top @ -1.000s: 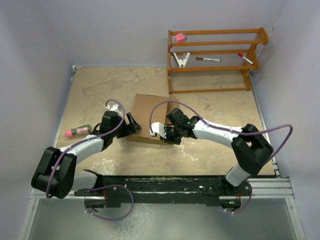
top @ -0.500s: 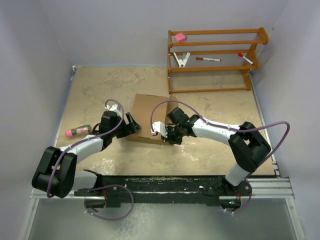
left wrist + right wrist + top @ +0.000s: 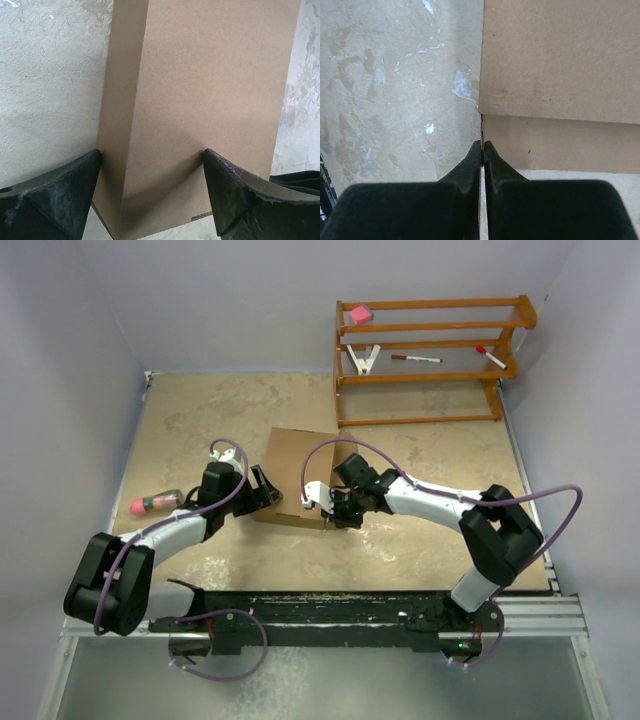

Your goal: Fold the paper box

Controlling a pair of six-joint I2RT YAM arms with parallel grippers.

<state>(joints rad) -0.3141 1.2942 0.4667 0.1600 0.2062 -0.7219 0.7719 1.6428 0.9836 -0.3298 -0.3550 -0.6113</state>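
Note:
The paper box (image 3: 300,472) is a brown cardboard mailer lying in the middle of the table. My left gripper (image 3: 262,490) is at its left side. In the left wrist view the box (image 3: 210,85) fills the middle of the frame, and the gripper (image 3: 152,155) is open wide, with both fingertips (image 3: 220,170) resting against the cardboard on either side of a folded ridge. My right gripper (image 3: 326,510) is at the box's near right corner. In the right wrist view the gripper (image 3: 483,145) is shut on the thin edge of a cardboard flap (image 3: 555,145).
A wooden rack (image 3: 425,360) stands at the back right with a pink block (image 3: 361,314), a white clip (image 3: 362,359) and markers on it. A pink-tipped object (image 3: 152,504) lies near the left wall. Walls close in the table on the left, back and right.
The right arm's elbow has shifted slightly left and its gripper has stayed at the box's corner. The left arm and the box look unchanged.

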